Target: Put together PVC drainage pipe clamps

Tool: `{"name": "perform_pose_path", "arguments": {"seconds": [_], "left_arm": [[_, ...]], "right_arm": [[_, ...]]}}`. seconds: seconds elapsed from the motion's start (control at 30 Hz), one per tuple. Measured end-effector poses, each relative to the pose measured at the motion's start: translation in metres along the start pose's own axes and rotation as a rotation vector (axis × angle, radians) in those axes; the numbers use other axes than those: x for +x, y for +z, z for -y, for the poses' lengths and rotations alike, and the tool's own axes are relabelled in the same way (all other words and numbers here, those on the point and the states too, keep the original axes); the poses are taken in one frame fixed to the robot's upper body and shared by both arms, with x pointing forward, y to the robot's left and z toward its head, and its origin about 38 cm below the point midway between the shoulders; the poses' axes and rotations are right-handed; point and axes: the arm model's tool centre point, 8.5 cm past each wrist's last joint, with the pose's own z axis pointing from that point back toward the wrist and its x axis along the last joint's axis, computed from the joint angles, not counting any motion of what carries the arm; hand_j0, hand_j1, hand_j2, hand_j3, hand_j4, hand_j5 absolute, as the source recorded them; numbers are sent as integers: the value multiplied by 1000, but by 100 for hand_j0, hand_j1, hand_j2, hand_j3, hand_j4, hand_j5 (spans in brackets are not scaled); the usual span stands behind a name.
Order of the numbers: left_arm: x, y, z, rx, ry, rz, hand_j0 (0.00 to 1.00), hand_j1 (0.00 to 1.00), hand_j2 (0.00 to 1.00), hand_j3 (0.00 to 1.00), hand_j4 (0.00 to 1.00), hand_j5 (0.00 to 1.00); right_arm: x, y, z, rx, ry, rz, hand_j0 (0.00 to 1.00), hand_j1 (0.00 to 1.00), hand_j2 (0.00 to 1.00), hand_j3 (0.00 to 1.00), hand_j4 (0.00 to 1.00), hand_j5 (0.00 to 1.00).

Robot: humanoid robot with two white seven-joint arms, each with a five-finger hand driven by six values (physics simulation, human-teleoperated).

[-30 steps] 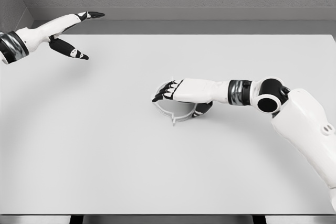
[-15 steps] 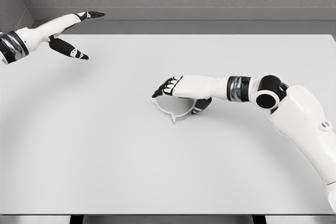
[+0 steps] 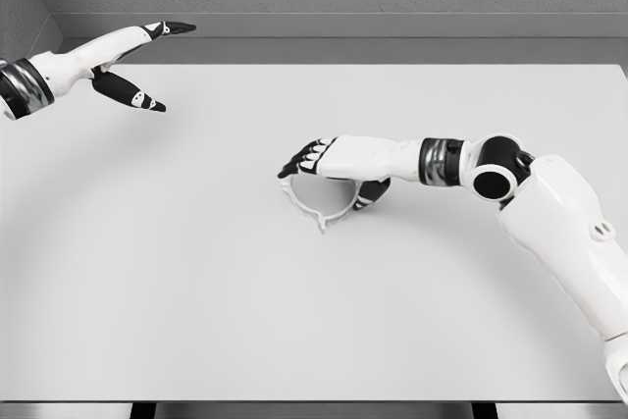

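One clamp ring (image 3: pixel 322 205) mid-table (image 3: pixel 196 291) — right hand (image 3: pixel 329 172) curled over it, thumb underneath, grip looks open around it. Release step, likely — next: back away cleanly. Left hand (image 3: pixel 123 66) spread, empty.

Pipe clamp (image 3: pixel 321 205): thin white ring, small tab projecting at near edge. Lies flat near middle of table (image 3: pixel 196 291). Far part of ring hidden beneath hand.
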Motion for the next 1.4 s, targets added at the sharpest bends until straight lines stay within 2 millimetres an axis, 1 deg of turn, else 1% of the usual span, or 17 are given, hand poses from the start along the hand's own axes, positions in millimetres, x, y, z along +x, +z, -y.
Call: {"name": "perform_pose_path", "arguments": {"seconds": [0.3, 0.43, 0.5, 0.6, 0.63, 0.67, 0.73, 0.83, 0.87, 0.93, 1.03, 1.13, 1.27, 1.4], "left_arm": [[-1, 2, -1, 3, 1, -4, 100, 100, 100, 100, 100, 100], [-2, 3, -2, 5, 2, -6, 100, 100, 100, 100, 100, 100], [-3, 3, -2, 6, 4, -8, 100, 100, 100, 100, 100, 100], [-4, 4, -1, 7, 7, -10, 100, 100, 100, 100, 100, 100], [-4, 4, -1, 7, 8, -11, 100, 100, 100, 100, 100, 100], [-4, 4, -2, 8, 9, -11, 100, 100, 100, 100, 100, 100], [-5, 5, -1, 9, 11, -12, 100, 100, 100, 100, 100, 100], [-5, 5, -1, 10, 13, -12, 100, 100, 100, 100, 100, 100], [-5, 5, 0, 9, 14, -13, 100, 100, 100, 100, 100, 100], [-5, 5, 1, 8, 16, -13, 100, 100, 100, 100, 100, 100], [-6, 5, 1, 8, 16, -13, 100, 100, 100, 100, 100, 100], [-6, 5, 1, 8, 16, -13, 100, 100, 100, 100, 100, 100], [-5, 4, 4, 4, 19, -10, 100, 100, 100, 100, 100, 100], [0, -5, 9, -4, 21, 9, 100, 100, 100, 100, 100, 100]], "right_arm": [[-3, 0, 2, -6, -5, -7, 100, 100, 100, 100, 100, 100], [-9, 9, 2, -22, -17, -28, 100, 100, 100, 100, 100, 100], [-15, 19, -4, -34, -36, -51, 100, 100, 100, 100, 100, 100], [-23, 35, 1, -62, -37, -84, 100, 100, 100, 100, 100, 100], [-26, 42, -2, -67, -47, -98, 100, 100, 100, 100, 100, 100], [-31, 52, -6, -81, -63, -119, 100, 100, 100, 100, 100, 100], [-46, 82, -4, -153, -99, -183, 100, 100, 100, 100, 100, 100], [-71, 130, 12, -295, -158, -276, 100, 100, 100, 100, 100, 100], [-78, 142, 16, -334, -175, -296, 100, 100, 100, 100, 100, 100], [-85, 158, 19, -384, -201, -319, 100, 100, 100, 100, 100, 100], [-93, 170, 20, -420, -228, -342, 100, 100, 100, 100, 100, 100], [-96, 176, 19, -438, -242, -353, 100, 100, 100, 100, 100, 100], [-97, 177, 18, -444, -248, -356, 100, 100, 100, 100, 100, 100], [-97, 174, 19, -446, -251, -349, 100, 100, 100, 100, 100, 100]]}}
